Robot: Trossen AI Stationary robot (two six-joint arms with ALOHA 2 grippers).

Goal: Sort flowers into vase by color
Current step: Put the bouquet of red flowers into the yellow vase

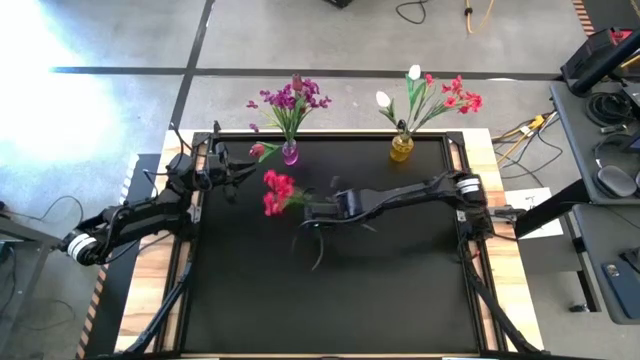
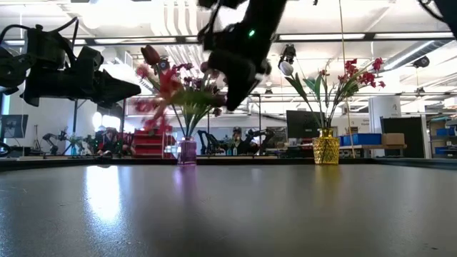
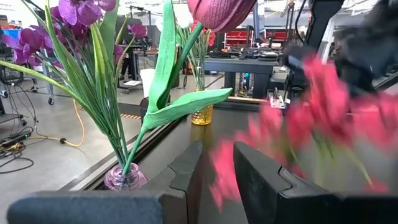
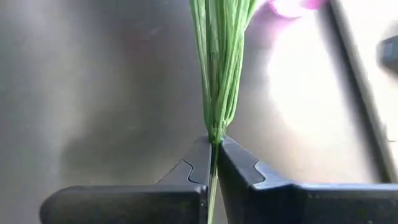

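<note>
My right gripper (image 1: pixel 332 205) is over the middle of the black table and shut on a bunch of red flowers (image 1: pixel 277 191). Its blurred blooms also show in the low view (image 2: pixel 158 96) and in the left wrist view (image 3: pixel 323 106). My left gripper (image 1: pixel 236 172) is open and empty at the table's far left, just left of the blooms. A purple vase (image 1: pixel 290 153) stands at the far edge and holds purple flowers (image 1: pixel 292 98) and a pink tulip (image 1: pixel 259 150). A yellow vase (image 1: pixel 401 148) to its right holds red and white flowers (image 1: pixel 440 95). My right gripper pinches the bunched green stems (image 4: pixel 214 132) between its two fingertips (image 4: pixel 200 155). The fingers come steeply down from the table's right side. The bunch is lifted clear of the table, and its blooms (image 1: pixel 277 191) point toward the table's left, toward my left gripper.
The black table top (image 1: pixel 330 300) has a raised frame (image 1: pixel 455 150) around it. The two vases stand close to its far edge. Cables and equipment (image 1: pixel 610 110) lie on the floor and on a bench beyond the table's right side.
</note>
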